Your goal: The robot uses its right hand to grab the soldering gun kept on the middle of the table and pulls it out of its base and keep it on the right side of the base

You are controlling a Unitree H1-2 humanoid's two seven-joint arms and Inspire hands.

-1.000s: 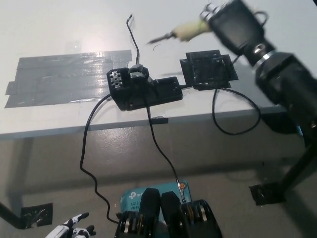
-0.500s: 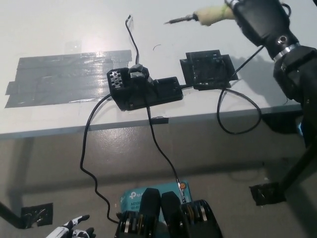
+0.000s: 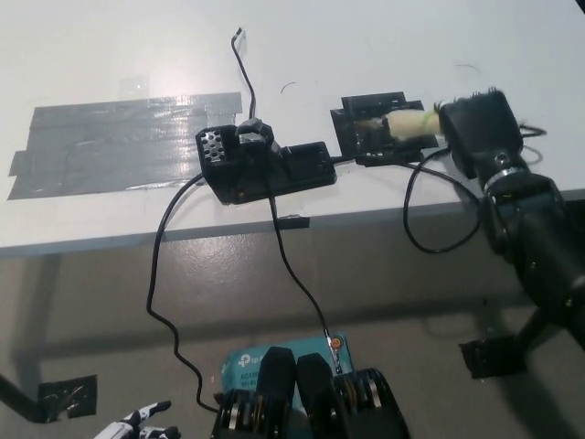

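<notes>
My black right hand is shut on the soldering gun, whose pale yellow handle sticks out to the left of the hand. The gun lies low and roughly level over a black square pad, its tip end pointing left toward the base. I cannot tell whether it touches the pad. The black base sits at the middle of the white table, left of the pad, with nothing in its holder. At the bottom left edge, my white left hand rests well below the table, fingers apart and holding nothing.
A wide patch of grey tape covers the table left of the base. Black cables run from the base over the front edge to the floor, and another cable loops off the edge below the pad.
My right hand has come down from high over the far side of the table, bringing the soldering gun onto the black pad right of the base. The left hand has stayed put.
</notes>
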